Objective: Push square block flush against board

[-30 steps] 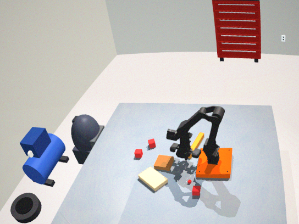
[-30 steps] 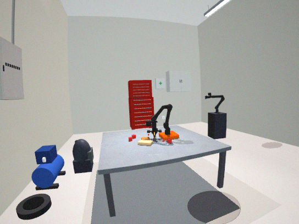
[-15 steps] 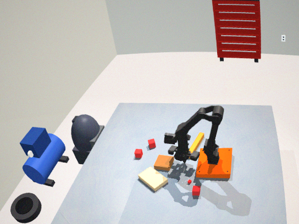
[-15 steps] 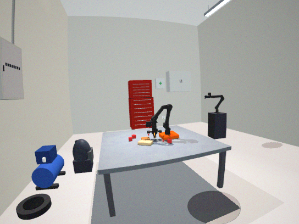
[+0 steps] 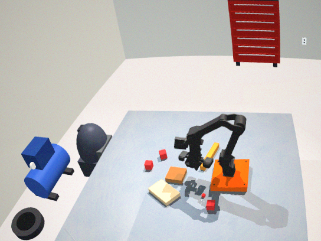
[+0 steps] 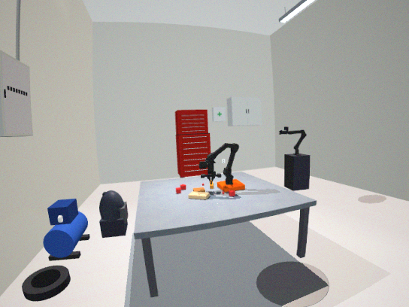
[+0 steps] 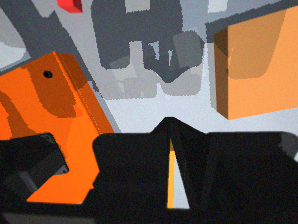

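Observation:
The square block is flat and orange, and lies on the grey table. The cream board lies just in front of it, turned at an angle; their near edges look close or touching, but I cannot tell which. My gripper is shut and empty. It points down, a little above the table, just right of the orange block, between it and the arm's base. Its shadow falls on the table in front of it.
The arm's orange base plate is right of the gripper. A yellow bar lies behind it. Red cubes and a small red ball are scattered around. A blue motor, a dark dome and a tyre stand off the table.

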